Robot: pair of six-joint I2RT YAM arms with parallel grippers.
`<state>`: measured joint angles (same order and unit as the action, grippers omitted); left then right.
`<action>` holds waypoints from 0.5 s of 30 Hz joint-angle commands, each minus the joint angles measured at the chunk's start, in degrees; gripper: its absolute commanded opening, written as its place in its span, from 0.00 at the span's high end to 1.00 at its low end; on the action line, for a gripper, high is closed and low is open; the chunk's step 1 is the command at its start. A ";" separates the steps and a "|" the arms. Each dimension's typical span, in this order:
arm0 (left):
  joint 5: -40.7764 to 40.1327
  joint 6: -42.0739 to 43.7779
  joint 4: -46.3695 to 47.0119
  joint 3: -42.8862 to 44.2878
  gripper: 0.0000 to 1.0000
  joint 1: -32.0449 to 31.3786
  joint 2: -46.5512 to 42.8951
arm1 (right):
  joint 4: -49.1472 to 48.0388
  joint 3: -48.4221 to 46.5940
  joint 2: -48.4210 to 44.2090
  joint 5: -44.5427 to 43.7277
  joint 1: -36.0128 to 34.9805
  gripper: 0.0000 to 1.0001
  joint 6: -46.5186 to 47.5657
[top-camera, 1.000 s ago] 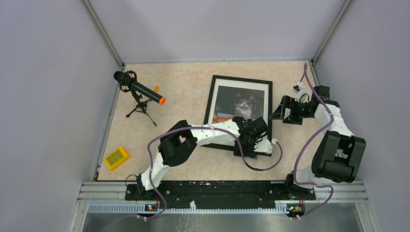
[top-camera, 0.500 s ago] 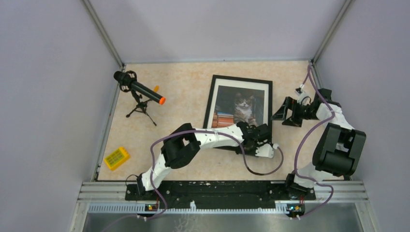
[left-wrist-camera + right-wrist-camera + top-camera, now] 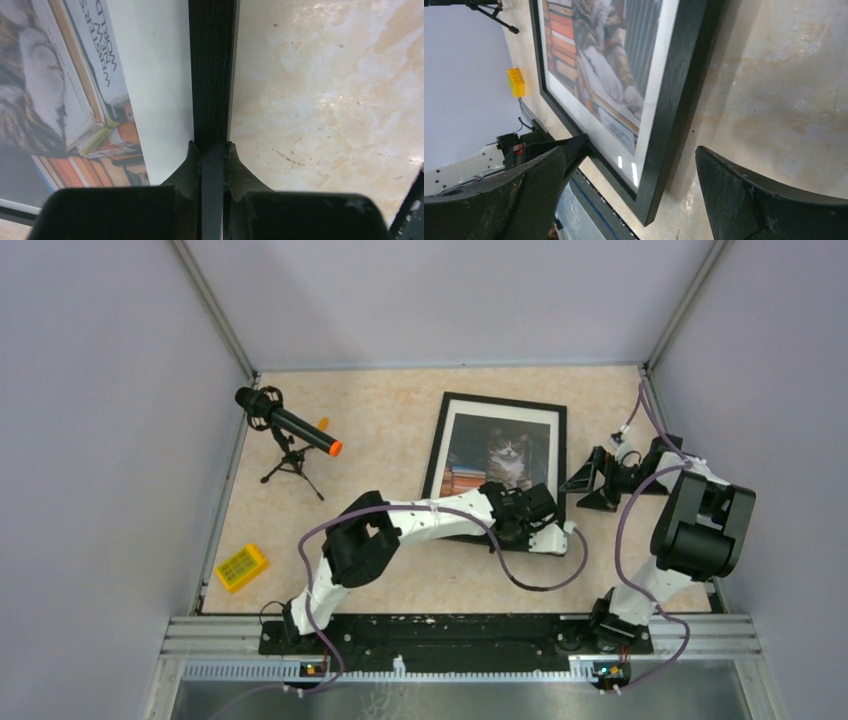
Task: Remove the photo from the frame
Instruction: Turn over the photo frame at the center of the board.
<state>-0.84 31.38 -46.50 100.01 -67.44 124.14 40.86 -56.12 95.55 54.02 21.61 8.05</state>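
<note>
Currently: L gripper (image 3: 212,148) clamped on the thin matte-black border of the frame (image 3: 212,60), at its near end. R gripper (image 3: 640,145) has jaws wide apart, just beside the frame's right edge, holding nothing. Frame lies flat on marbled beige table (image 3: 380,410), long axis near-to-far, slightly skewed. Photo (image 3: 500,455) sits inside, face up, cat's head toward far wall. L wrist cam alone shows book-spine lettering; R wrist cam shows glare spots on the glossy front.
</note>
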 commanded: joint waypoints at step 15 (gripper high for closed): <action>7.58 -1.76 6.83 -1.67 1.00 1.12 -13.20 | 4.82 -0.19 14.62 19.22 0.96 0.12 6.06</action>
<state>4.99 29.93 -45.45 98.89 -66.26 116.88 43.88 -55.92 106.80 65.73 22.39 11.20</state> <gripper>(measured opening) 0.100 0.918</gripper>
